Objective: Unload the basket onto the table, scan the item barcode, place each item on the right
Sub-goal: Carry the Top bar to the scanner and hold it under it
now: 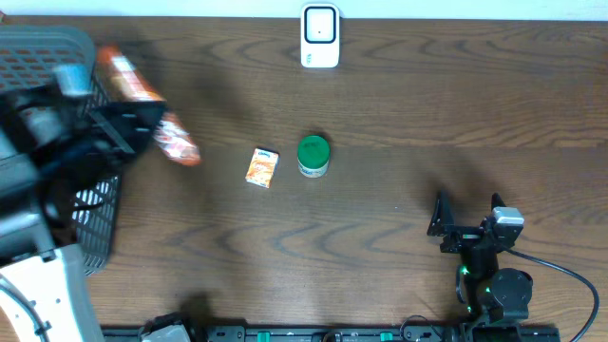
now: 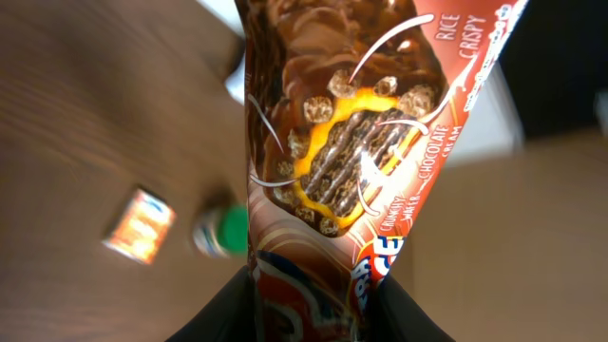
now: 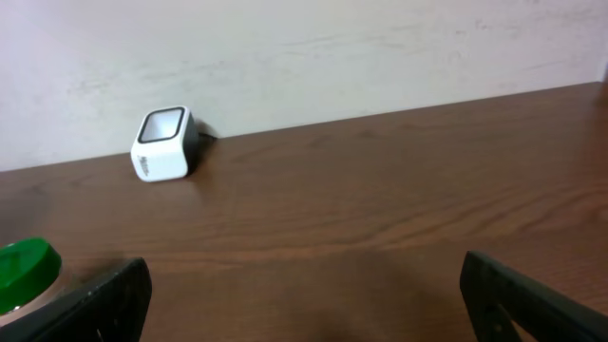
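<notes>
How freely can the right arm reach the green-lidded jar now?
Probably yes: the right gripper is open and empty, and only bare table lies between it and the green-lidded jar.

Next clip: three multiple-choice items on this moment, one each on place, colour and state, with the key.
1. Where does the white scanner stand? A) the table's far edge B) its near edge C) its left edge
2. What colour is the jar lid? A) red B) green C) blue
3. How are the left fingers? A) open, empty B) shut on the snack bar C) out of view
1 A, overhead shows it at the far edge; 2 B, the lid is green; 3 B, the snack bar sits between them.
</notes>
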